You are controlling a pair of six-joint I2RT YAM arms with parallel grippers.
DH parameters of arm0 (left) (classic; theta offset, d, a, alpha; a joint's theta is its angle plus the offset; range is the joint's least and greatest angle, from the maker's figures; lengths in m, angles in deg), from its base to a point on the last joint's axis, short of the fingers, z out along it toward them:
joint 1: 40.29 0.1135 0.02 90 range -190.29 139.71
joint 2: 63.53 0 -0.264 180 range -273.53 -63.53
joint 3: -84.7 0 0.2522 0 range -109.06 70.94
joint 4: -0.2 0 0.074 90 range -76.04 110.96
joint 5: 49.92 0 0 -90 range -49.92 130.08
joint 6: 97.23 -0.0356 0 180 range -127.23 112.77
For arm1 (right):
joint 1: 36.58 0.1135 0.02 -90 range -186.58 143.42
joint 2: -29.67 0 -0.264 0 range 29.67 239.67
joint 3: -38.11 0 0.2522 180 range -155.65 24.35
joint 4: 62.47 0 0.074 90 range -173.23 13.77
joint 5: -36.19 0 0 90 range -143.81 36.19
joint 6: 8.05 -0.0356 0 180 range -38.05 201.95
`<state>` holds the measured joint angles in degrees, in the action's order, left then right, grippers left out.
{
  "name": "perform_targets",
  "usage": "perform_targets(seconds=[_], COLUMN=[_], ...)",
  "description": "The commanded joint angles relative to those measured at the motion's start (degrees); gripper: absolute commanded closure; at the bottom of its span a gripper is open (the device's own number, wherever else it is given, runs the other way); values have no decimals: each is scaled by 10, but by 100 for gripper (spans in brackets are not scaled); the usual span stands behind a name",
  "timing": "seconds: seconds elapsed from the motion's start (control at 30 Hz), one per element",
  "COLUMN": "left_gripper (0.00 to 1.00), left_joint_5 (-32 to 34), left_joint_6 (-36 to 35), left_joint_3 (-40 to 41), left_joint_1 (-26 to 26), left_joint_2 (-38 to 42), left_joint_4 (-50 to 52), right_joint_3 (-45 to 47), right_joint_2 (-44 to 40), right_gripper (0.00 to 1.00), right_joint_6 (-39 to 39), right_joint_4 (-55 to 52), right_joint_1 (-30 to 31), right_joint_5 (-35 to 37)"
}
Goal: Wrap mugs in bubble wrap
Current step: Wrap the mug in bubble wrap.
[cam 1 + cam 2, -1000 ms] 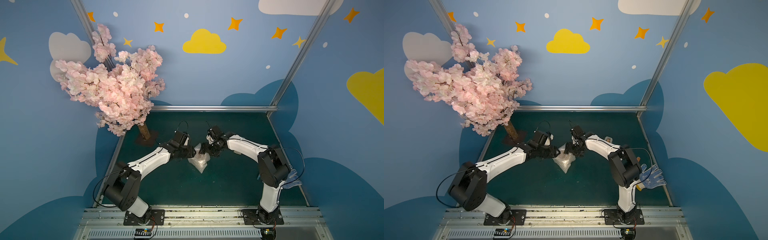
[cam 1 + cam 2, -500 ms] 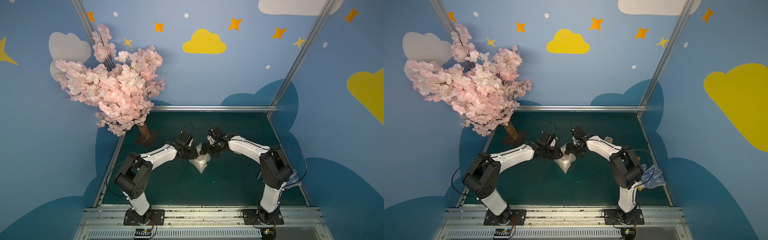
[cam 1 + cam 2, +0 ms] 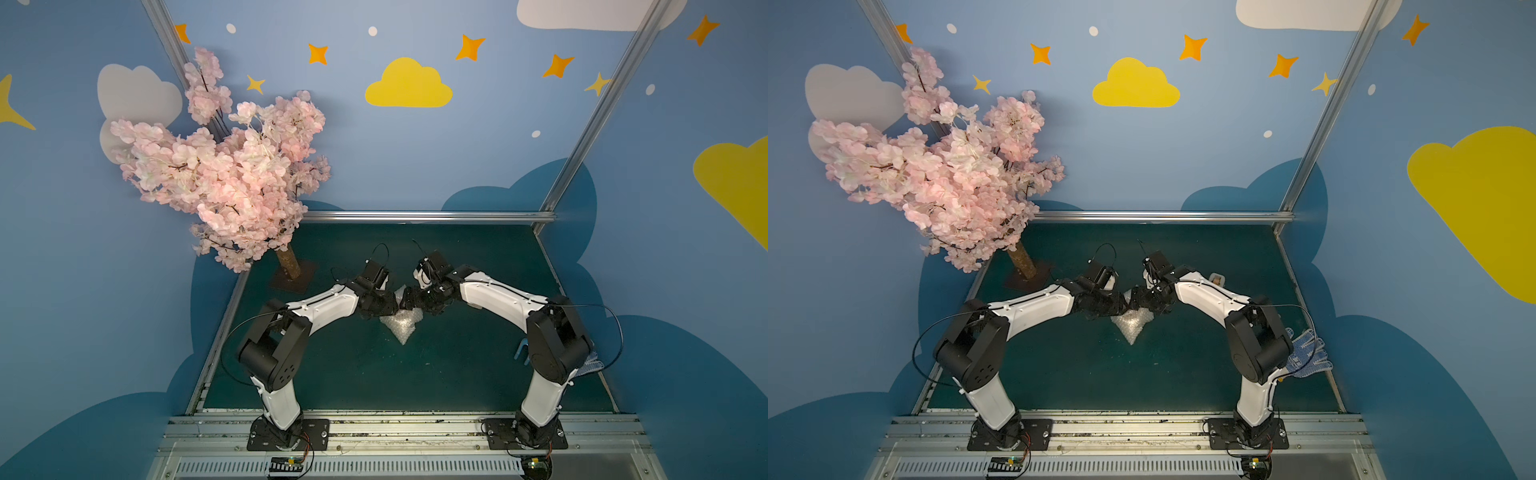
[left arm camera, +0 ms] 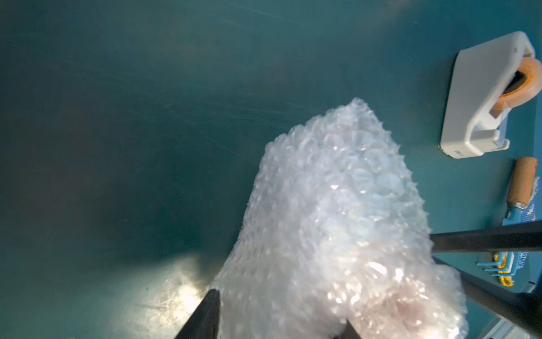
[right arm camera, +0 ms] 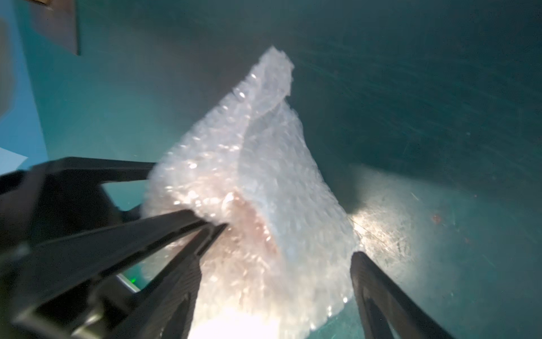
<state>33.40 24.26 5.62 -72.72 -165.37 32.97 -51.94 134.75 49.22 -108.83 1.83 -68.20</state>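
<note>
1. Bubble wrap [image 3: 402, 326] sits bundled mid-bench [image 3: 457, 374]; the mug [image 5: 250, 224] shows only as a reddish blush inside.
2. Left end effector [image 4: 278, 317] is part open around the bundle. The right end effector [image 5: 281, 249] straddles it wide; contact unclear.
3. Judged step: closing the wrap. The next move probably needs the loose peak folded down while one side pins.

Bubble wrap [image 3: 402, 329] on table [image 3: 374, 374] centre

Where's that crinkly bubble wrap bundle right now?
In both top views the bubble wrap is at the middle of the green table, right where the left arm and right arm meet, their jaws on either side of it.
</note>
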Motion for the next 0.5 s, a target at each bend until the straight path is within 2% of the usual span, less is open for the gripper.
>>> perform_targets(seconds=[0.0, 0.23, 0.47], left_gripper=[48, 48, 43], left_joint_5=[50, 52, 1], left_joint_6=[3, 0, -5], left_joint_3=[-6, -43, -87], left_joint_1=[-2, 8, 24], left_joint_2=[-40, -63, -51], left_joint_4=[70, 86, 87], right_joint_3=[-5, 4, 2], right_joint_2=[23, 36, 63], right_gripper=[21, 29, 34], right_joint_6=[-2, -19, -80], right_joint_4=[-40, -44, -28], right_joint_1=[4, 13, 38], right_joint_5=[18, 34, 47])
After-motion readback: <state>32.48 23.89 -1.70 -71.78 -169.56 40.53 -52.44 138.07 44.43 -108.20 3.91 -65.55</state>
